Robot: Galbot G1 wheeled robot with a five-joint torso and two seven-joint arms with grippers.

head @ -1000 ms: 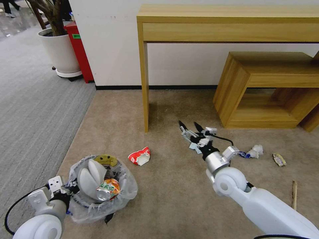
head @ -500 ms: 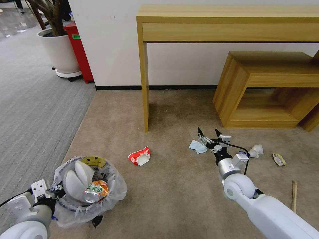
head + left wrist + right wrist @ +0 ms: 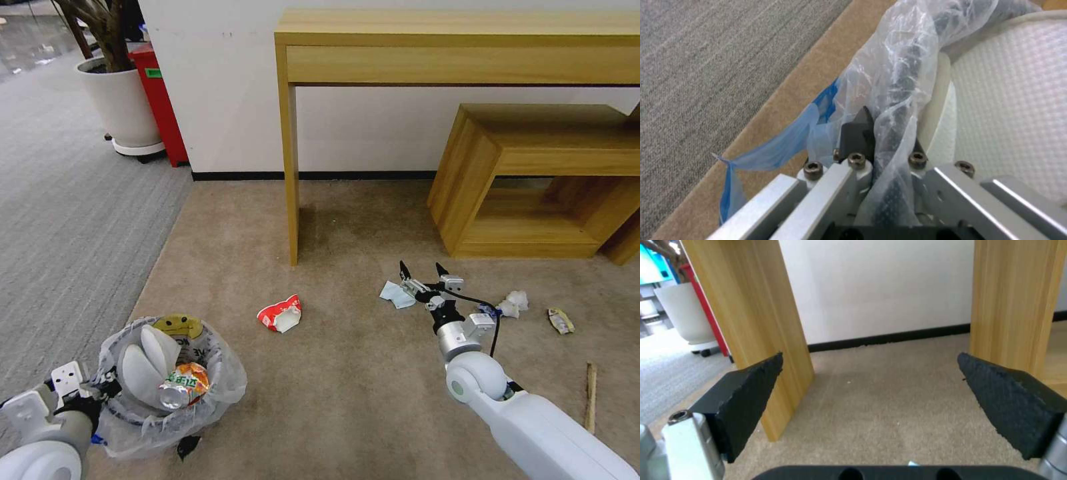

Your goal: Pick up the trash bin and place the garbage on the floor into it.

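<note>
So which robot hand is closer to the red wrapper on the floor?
The right one. The right gripper hangs open farther right, beside a pale blue scrap. The left gripper is down at the near left, clamped on the trash bin rim, farther from the red wrapper.

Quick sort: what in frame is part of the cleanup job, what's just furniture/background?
Job:
- trash bin, rim pinched by left tool, slippers and can inside
- right tool, open, above pale blue scrap
- red wrapper, crumpled paper, flat wrapper, wooden stick on floor

Background:
- wooden table
- wooden stool
- red bin
- plant pot
- grey carpet
</note>
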